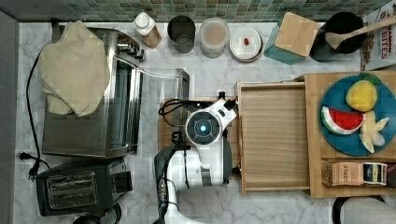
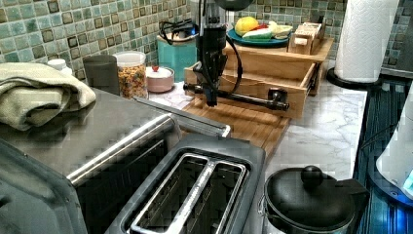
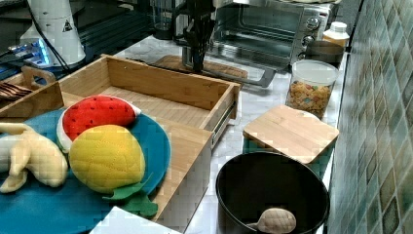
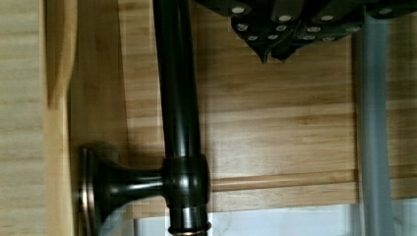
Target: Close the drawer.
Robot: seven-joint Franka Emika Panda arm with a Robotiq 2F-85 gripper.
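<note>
Marble bench (image 1: 210,79) under green tile carried a wooden stand whose drawer (image 1: 273,135) stood pulled out toward the top view's left, its long front edge and dark bar handle (image 2: 243,98) running up-down in that picture. Just outside that handle hung the gripper (image 4: 271,56), above a cutting board (image 2: 243,124), fingers (image 4: 265,42) pressed together on nothing.
</note>
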